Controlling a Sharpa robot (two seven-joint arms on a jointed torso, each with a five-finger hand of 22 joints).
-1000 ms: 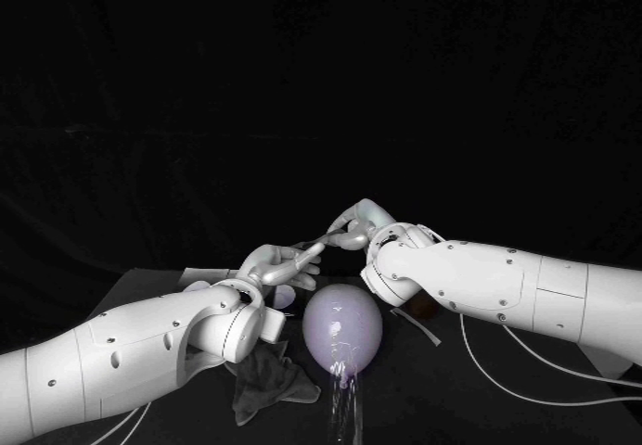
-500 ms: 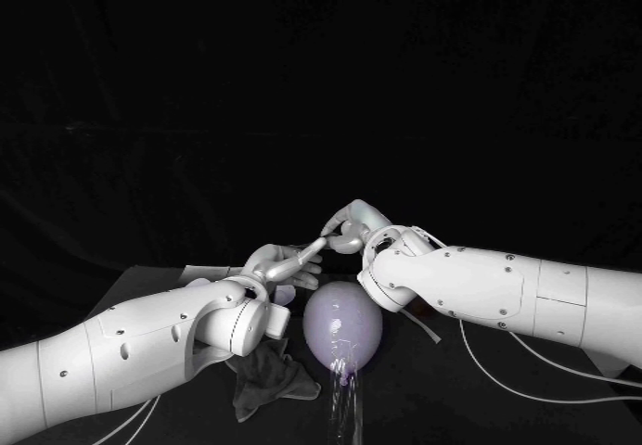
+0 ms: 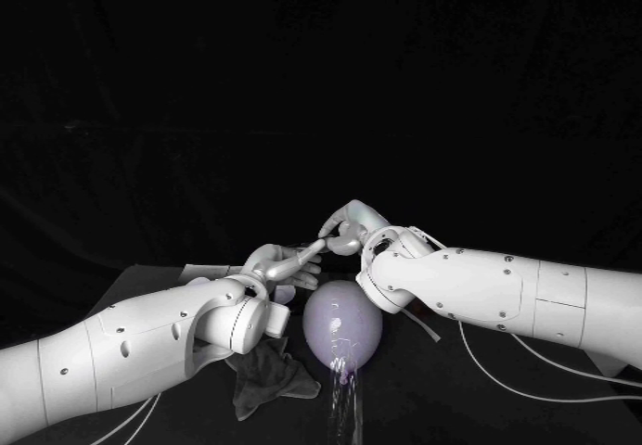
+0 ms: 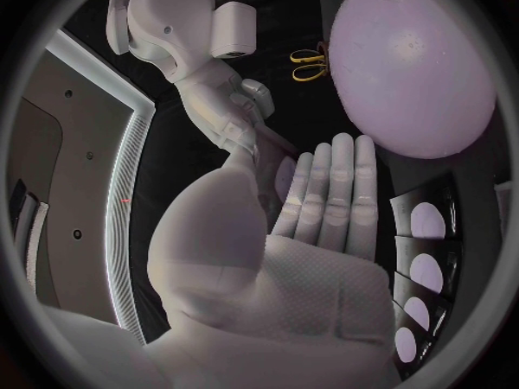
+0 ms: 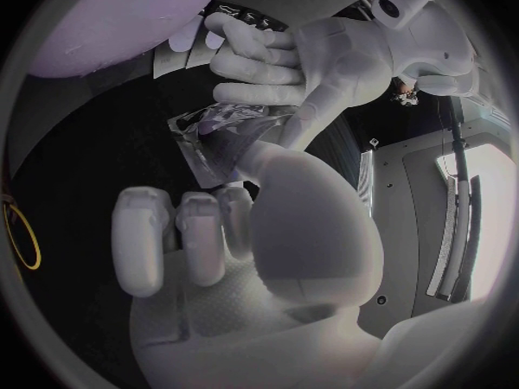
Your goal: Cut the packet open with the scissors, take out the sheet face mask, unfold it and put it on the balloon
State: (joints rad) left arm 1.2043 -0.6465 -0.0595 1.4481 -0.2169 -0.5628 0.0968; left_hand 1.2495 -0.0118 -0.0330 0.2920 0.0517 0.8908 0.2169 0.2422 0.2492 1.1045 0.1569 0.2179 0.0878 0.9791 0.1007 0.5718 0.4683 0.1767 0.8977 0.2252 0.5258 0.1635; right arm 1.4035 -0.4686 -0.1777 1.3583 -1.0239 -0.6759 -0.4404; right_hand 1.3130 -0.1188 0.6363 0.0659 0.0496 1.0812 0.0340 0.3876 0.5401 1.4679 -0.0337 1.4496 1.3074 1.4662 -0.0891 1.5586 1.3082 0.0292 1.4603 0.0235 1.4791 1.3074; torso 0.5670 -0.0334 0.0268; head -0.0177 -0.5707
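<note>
The right hand point(image 3: 349, 226) has closed in on the left hand point(image 3: 284, 264) since a second ago, and the two are now close together above the worktop point(image 3: 442, 408), beyond the balloon point(image 3: 341, 324) lying toward the near edge. The right hand grips the crinkled packet point(image 5: 220, 137), the left hand reaches toward it, still part open, and the scissors point(image 4: 307, 64) lie on the worktop, so I judge the taking-out step is in hand; next comes a firm pinch on the contents and a slow pull
</note>
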